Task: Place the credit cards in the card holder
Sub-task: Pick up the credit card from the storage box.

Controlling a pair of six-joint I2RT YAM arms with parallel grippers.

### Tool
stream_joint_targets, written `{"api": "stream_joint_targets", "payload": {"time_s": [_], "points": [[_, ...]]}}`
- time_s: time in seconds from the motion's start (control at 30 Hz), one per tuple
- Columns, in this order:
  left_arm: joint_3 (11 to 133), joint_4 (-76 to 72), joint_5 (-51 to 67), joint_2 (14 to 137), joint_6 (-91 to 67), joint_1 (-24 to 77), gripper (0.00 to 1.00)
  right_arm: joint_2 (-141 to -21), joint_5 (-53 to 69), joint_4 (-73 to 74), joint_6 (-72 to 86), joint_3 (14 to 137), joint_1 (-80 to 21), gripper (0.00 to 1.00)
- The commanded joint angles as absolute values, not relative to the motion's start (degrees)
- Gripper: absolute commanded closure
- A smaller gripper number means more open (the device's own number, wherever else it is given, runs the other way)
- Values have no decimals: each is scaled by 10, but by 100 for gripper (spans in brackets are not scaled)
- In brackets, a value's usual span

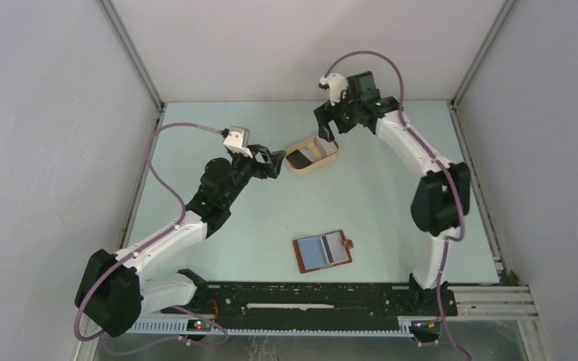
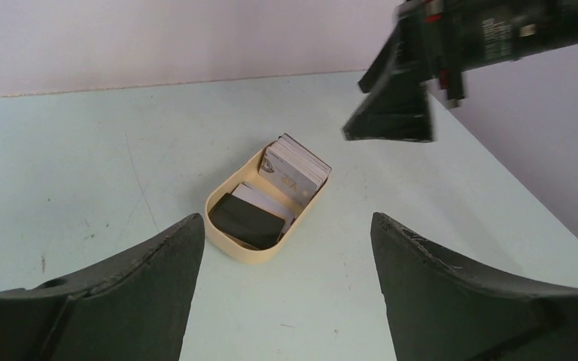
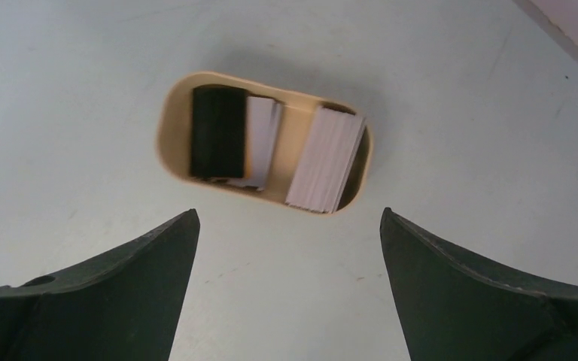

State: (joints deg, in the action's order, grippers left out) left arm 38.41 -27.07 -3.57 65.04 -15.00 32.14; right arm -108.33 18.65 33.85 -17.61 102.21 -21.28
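the pale green table (image 1: 391, 195) fills the walled cell. the left arm (image 1: 218, 188) reaches in from the near left corner and the right arm (image 1: 421, 158) bends up the right side and back toward the middle, so both come to the same spot at the far centre. the left gripper (image 1: 277, 162) sits high, just beside the left end of the beige oval tray (image 1: 310, 167), its claw spread wide with nothing in it. from its own camera the two dark fingers (image 2: 158, 263) frame the tray without touching it. the right gripper (image 1: 330, 131) hangs above the tray's far right end, its jaws also wide apart and empty, looking straight down on the tray. the card holder (image 1: 322, 251) lies well apart from all this, opened flat near the front edge of the table, reddish-brown at the border, with a pale grey panel and a dark strip on its inside. the credit cards (image 3: 325, 159) are in the tray: a pale stack leaning at one end, a black card (image 3: 217, 131) lying over a white one at the other.
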Motion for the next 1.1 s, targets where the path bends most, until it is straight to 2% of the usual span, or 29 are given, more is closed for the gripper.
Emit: {"api": "stream_joint_targets", "payload": {"time_s": [0.0,0.4,1.07], "points": [[357,-344,-8,637,-189,312,14,-1171,69,423,-191,1142,-234,0],[317,-381,-12,612,-198,312,14,-1325,4,460,-204,1290,-257,0],[317,-383,-8,614,-200,312,14,-1395,-52,451,-224,1310,-257,1]]}}
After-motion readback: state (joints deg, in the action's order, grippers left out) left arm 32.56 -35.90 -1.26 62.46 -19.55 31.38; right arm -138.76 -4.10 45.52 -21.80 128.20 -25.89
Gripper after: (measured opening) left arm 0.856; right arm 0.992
